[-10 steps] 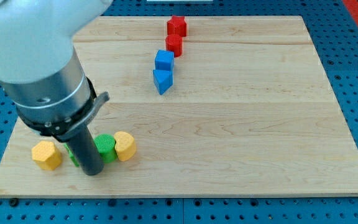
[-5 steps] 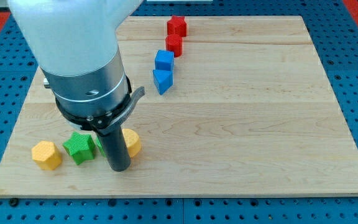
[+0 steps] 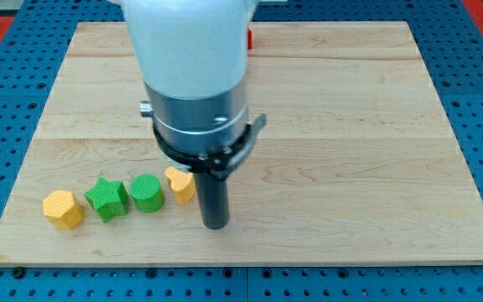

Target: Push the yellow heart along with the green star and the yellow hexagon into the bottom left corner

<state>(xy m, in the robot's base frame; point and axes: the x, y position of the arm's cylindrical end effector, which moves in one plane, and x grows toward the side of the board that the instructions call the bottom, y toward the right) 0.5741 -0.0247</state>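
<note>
The yellow hexagon, the green star, a green round block and the yellow heart lie in a row near the board's bottom left. My tip rests on the board just right of the yellow heart and a little below it, not touching it. The arm's body hides the upper middle of the board.
A sliver of a red block shows at the top beside the arm; the other red and blue blocks are hidden behind the arm. The wooden board lies on a blue pegboard surface, and its bottom edge runs close below the row.
My tip has moved right along the row, from beside the green star to right of the yellow heart. The green blocks are uncovered now. The heart has shifted slightly right.
</note>
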